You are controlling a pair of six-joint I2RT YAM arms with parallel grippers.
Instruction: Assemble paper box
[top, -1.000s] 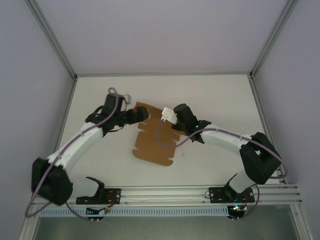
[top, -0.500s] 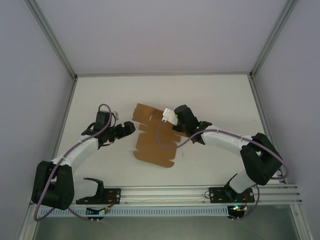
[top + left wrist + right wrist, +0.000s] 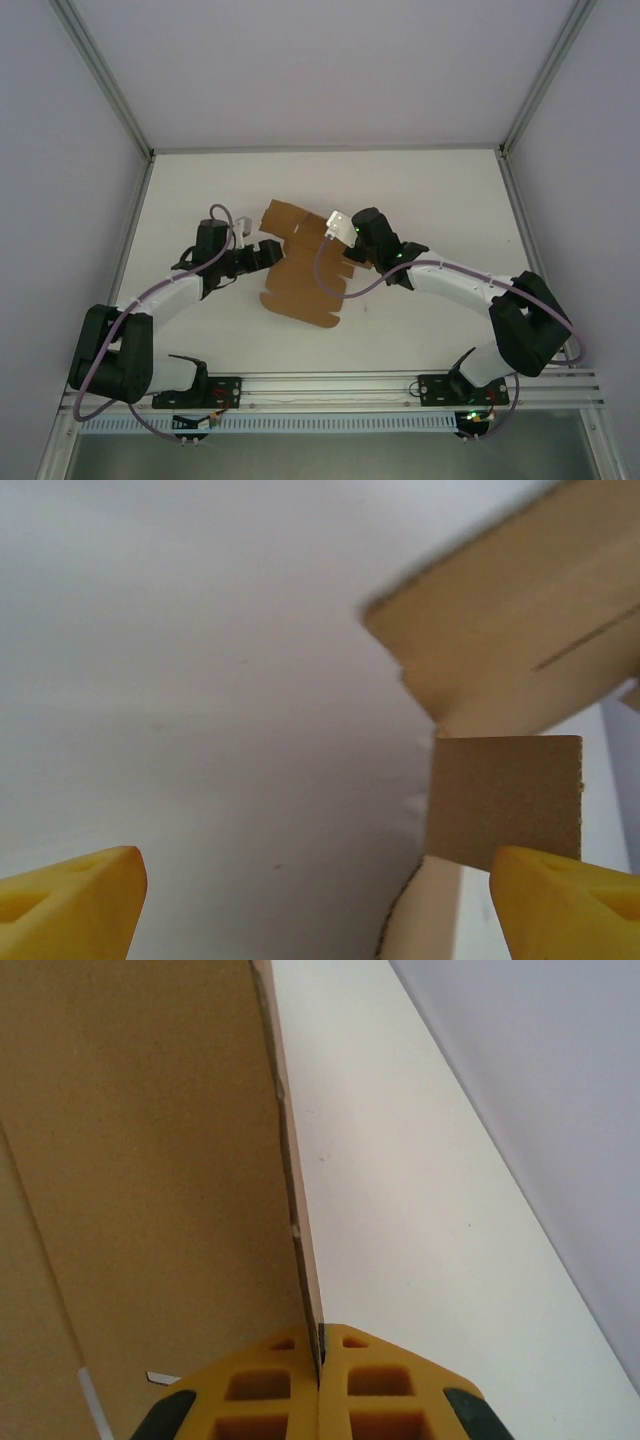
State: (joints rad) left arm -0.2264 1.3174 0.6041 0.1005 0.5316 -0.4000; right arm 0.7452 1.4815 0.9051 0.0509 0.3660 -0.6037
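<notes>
The paper box is a flat brown die-cut sheet held up by its right edge over mid-table, its flaps and tabs spread out. My right gripper is shut on the sheet's right edge. In the right wrist view the yellow jaws pinch that thin edge, and the paper box fills the left side. My left gripper is open at the sheet's left edge, low over the table. In the left wrist view its yellow fingertips stand far apart, with a square tab of the paper box just beyond the right one and nothing between them.
The white table is enclosed by pale walls and aluminium frame posts. A metal rail with both arm bases runs along the near edge. Open table lies behind and to the right of the sheet.
My left arm has dropped lower and swung back in to the sheet's left edge. The sheet has shifted slightly left and turned a little. My right gripper keeps its hold.
</notes>
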